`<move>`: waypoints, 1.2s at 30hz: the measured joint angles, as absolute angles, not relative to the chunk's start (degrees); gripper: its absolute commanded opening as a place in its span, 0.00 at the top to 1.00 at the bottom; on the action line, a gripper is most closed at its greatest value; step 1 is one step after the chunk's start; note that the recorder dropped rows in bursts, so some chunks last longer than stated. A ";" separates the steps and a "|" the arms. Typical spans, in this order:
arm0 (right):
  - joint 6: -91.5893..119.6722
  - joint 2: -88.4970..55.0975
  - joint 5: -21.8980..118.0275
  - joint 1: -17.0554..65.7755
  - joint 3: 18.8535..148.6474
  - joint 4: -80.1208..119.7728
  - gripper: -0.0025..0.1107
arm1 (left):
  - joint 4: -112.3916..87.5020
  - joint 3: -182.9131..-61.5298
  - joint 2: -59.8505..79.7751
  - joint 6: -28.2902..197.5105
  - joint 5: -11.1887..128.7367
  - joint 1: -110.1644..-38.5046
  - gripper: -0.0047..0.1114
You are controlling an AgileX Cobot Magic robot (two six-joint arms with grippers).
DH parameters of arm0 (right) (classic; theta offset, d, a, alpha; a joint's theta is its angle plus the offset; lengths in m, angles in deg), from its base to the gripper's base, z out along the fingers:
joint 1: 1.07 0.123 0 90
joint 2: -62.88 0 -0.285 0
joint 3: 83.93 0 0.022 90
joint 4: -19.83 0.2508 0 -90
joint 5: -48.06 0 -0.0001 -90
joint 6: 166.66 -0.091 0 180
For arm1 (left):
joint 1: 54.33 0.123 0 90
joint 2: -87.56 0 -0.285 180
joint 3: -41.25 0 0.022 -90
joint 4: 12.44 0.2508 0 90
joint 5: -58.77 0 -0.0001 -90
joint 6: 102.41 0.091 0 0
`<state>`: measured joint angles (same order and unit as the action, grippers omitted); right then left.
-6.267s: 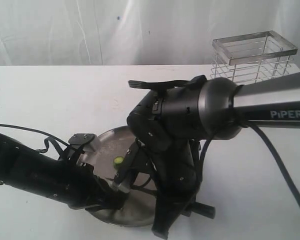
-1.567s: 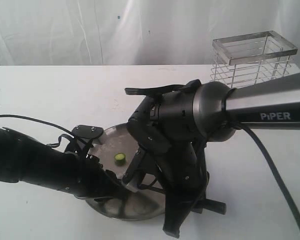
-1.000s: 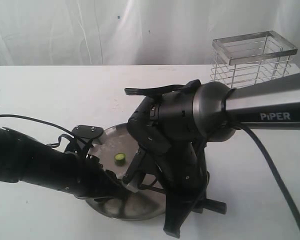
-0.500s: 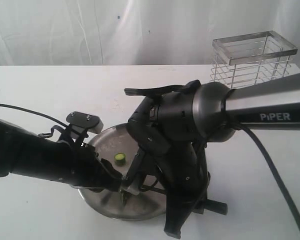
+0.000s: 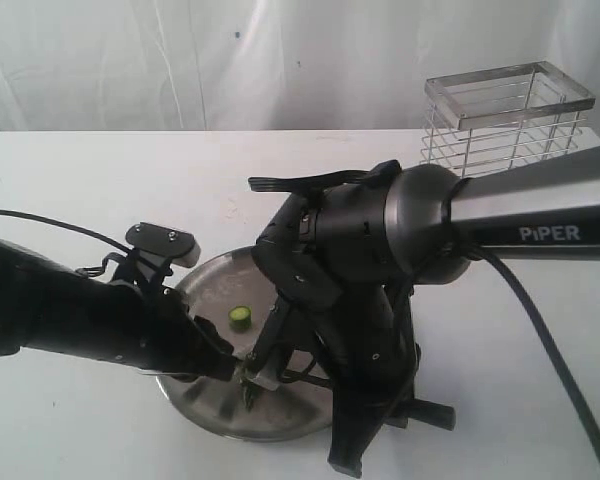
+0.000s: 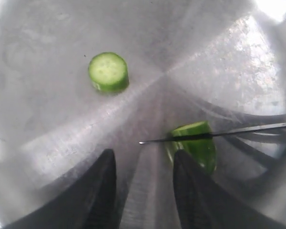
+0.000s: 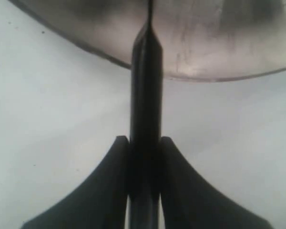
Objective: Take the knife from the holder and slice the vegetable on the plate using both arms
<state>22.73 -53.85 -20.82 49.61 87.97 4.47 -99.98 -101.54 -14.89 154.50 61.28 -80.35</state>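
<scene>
A cut green slice (image 5: 239,318) (image 6: 108,71) lies flat on the steel plate (image 5: 205,290) (image 6: 43,124). The rest of the vegetable (image 6: 196,146) lies beside it on the plate, with the knife's thin dark blade (image 6: 219,135) across its top. My left gripper (image 6: 144,155) is open just above the plate; the vegetable sits just past one fingertip (image 6: 183,160), not between the jaws. My right gripper (image 7: 144,139) is shut on the knife's black handle (image 7: 145,95), which points over the plate rim (image 7: 205,71). The wire holder (image 5: 508,110) stands at the back right.
The right arm, with its grey lettered segment (image 5: 540,215), hangs over the right half of the plate and hides it in the exterior view. The left arm (image 5: 70,315) lies low across the table's front left. White table (image 5: 100,180) surrounds the plate.
The left arm has drawn back to the left and risen a little, uncovering more of the plate's front. The right arm and knife have hardly moved.
</scene>
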 measured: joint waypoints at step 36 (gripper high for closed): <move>22.95 -55.18 -20.82 49.61 87.97 4.47 0.98 | -95.62 -104.66 -17.04 154.27 69.77 -80.23 0.96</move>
<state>22.95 -55.18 -20.82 49.61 87.97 4.47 -95.62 -104.66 -17.04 154.27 69.77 -80.23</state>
